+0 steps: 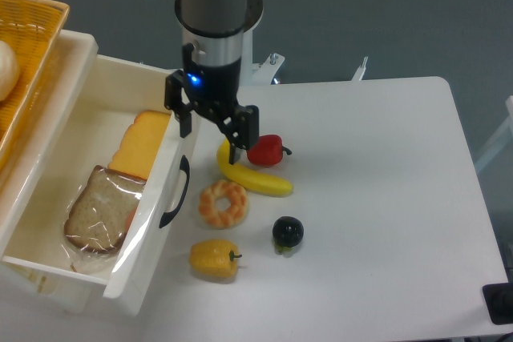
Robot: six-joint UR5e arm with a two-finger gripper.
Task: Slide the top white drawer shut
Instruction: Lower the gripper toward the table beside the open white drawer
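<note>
While the top white drawer (88, 174) stands pulled well out from the cabinet at the left of the desk (385, 198), the end effector (210, 132) hangs just beside the upper end of its front panel, fingers pointing down. 1 dark finger (185, 122) sits right at the panel's top edge, the other (239, 143) is over the banana (252, 178); they're spread w/ a clear gap and nothing pinched btwn them. Whether the near finger actually touches the panel can't be told from this view.

Inside the drawer: a slice of bread in clear wrap (96, 214) and a yellow-orange cheese wedge (140, 146). Both look light, so load is prob minimal. Drawer itself looks like a stiff plastic box, smooth and a bit glossy, should run on its slides w/o much force, though a push off to 1 end could skew it and make it bind.

Best contact, imo: flat of the front panel near the black curved handle (178, 194), roughly mid-panel, pushing straight toward the cabinet. No need to grip; a flat push w/ the finger side does it. Handle is also grabbable but its curve could let a finger slip.

Loose items just beside the front: donut (224, 203), yellow pepper (214, 259), red pepper (267, 150), dark round fruit (287, 231). An orange wicker basket (24, 54) sits at the upper left, over the cabinet's top as far as can be seen.
</note>
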